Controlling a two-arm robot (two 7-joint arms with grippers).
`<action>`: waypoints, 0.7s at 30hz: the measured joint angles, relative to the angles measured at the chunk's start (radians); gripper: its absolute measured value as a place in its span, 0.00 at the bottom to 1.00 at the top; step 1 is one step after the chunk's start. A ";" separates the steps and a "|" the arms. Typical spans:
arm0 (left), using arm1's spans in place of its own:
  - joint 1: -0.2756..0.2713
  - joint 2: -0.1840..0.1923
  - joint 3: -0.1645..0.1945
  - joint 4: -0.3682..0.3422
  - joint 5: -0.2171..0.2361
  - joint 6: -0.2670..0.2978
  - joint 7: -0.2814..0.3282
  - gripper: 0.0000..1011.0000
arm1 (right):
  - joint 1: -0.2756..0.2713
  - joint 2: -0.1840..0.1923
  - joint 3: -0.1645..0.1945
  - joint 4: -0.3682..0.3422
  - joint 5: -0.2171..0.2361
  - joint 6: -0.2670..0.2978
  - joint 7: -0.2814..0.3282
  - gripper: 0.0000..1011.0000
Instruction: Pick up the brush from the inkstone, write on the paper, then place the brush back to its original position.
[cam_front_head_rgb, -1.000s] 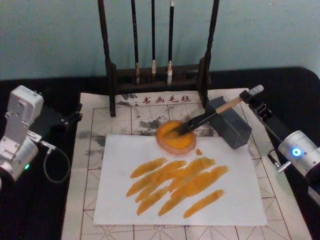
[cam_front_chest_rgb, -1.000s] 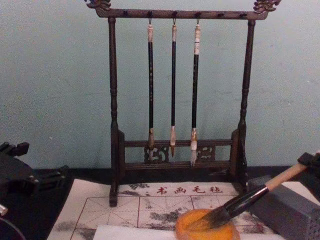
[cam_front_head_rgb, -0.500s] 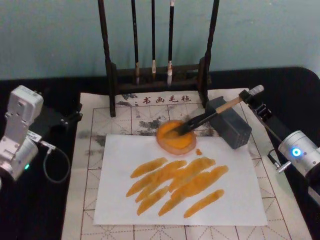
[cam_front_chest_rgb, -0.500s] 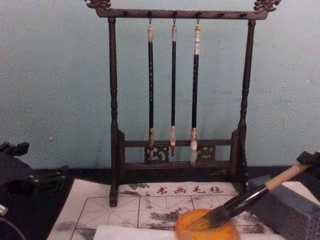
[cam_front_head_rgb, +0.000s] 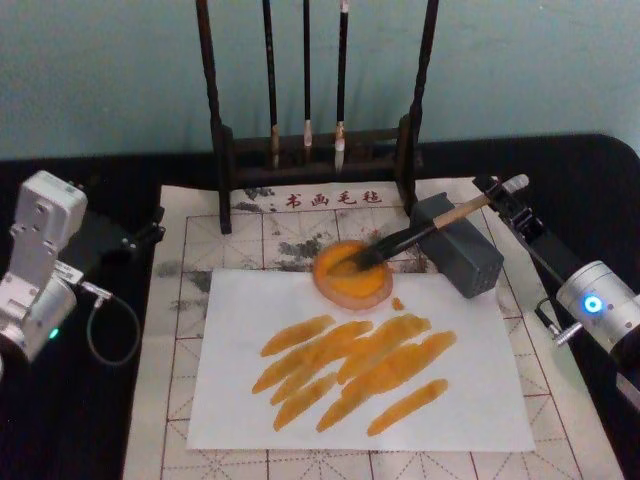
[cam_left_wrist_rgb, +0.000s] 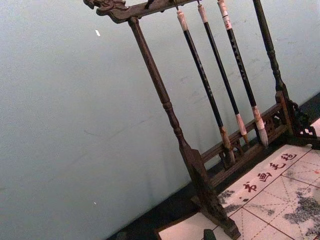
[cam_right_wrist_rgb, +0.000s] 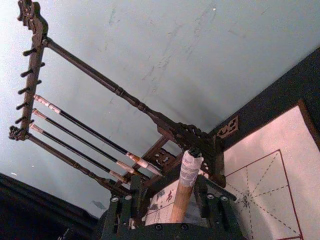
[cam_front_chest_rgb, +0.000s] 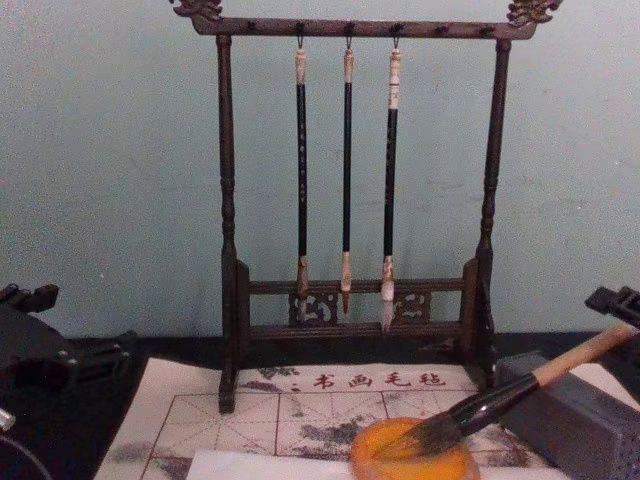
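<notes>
- Brush (cam_front_head_rgb: 412, 235): 1, lying at a slant. Bristle tip sits in the orange dish (cam_front_head_rgb: 351, 273); the handle leans across the top edge of the grey block (cam_front_head_rgb: 458, 244), white end cap up and to the right.
- Right gripper (cam_front_head_rgb: 497, 192): at the cap end of the brush, right of the block. In the right wrist view the pale handle and white cap stand between the two dark fingers (cam_right_wrist_rgb: 133, 196) with a gap on each side; jaws parted, not clamping.
- Dish: 1, round, filled with orange liquid, overlapping the far edge of the paper (cam_front_head_rgb: 470, 390).
- Paper: 1 white sheet, lying on the mat (cam_front_head_rgb: 190, 260). It carries orange slanted strokes; about 8, several merging, so exact count uncertain. One small orange drop lies just beside the dish.
- Mat: off-white, red grid lines, grey ink stains. Red printed characters along its far edge, four of them, reading 书画毛毡.
- Block: 1, dark grey, rectangular, on the mat to the right of the dish.
- Rack (cam_front_chest_rgb: 227, 200): 1 dark wooden stand behind the mat, carved ends on the top bar.
- Thin brushes (cam_front_chest_rgb: 346, 170): 3, hanging from the top bar, black shafts, pale ends, tips down.
- Left gripper (cam_front_head_rgb: 140, 237): parked at the left of the mat, well apart from the brush; its fingers are open.
</notes>
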 joint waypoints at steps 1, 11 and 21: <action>0.000 0.000 0.000 0.000 0.000 0.000 0.000 0.99 | 0.000 0.000 0.000 0.000 0.000 0.000 0.000 0.71; 0.000 0.000 0.000 0.000 0.000 0.000 0.000 0.99 | 0.000 0.000 0.000 0.000 0.000 0.000 0.000 0.98; 0.000 0.000 0.000 0.000 0.000 0.000 0.000 0.99 | 0.000 0.000 0.000 0.000 0.000 0.000 0.000 0.99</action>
